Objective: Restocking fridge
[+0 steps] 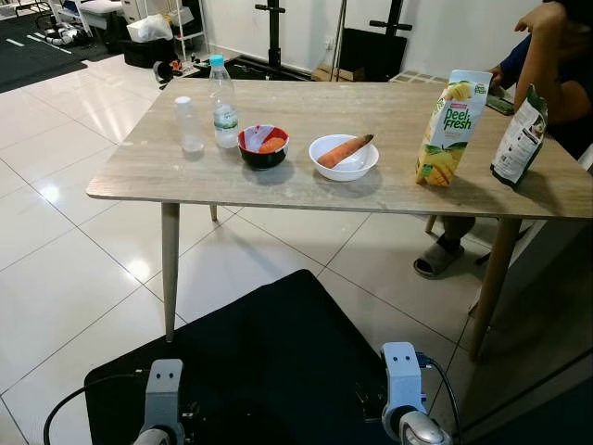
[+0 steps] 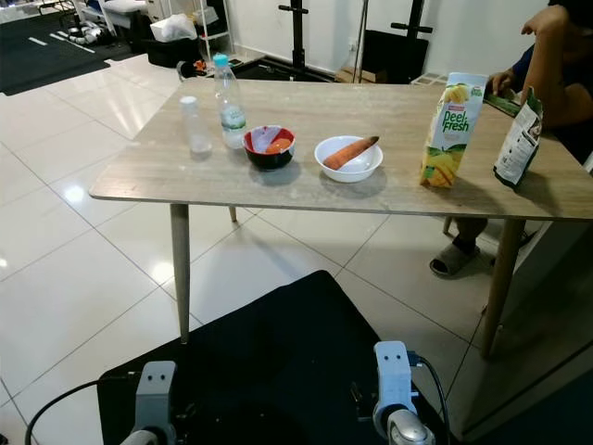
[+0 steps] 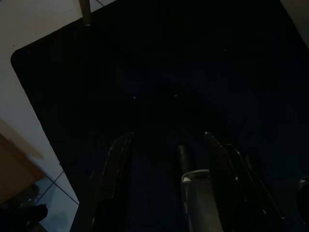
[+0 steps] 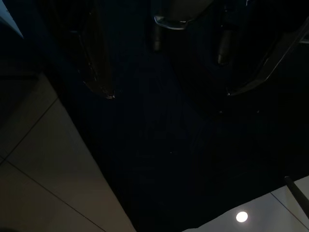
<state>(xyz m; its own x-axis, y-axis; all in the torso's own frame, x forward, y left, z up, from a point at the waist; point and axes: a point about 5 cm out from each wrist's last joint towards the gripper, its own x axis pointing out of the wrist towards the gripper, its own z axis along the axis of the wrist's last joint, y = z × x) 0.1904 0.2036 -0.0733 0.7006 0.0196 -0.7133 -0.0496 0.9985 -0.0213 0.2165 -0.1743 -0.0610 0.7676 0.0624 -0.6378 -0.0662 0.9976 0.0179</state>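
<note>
While both arms hang idle over a black mat (image 1: 278,352), left claw (image 3: 166,145) and right claw (image 4: 169,92) spread apart, a juice carton (image 1: 452,128) stands on the bench (image 1: 139,176) beside a carrot (image 1: 345,150) in a white bowl (image 1: 352,169).

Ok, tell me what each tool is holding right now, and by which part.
Nothing is held. The left tool and right tool both hang open over the black mat, nothing between their fingers.

Only readable bit is "Peel Fresh" on the juice carton (image 1: 452,126); the water bottle's label (image 1: 225,117) and snack bag (image 1: 519,136) are too small.
</note>
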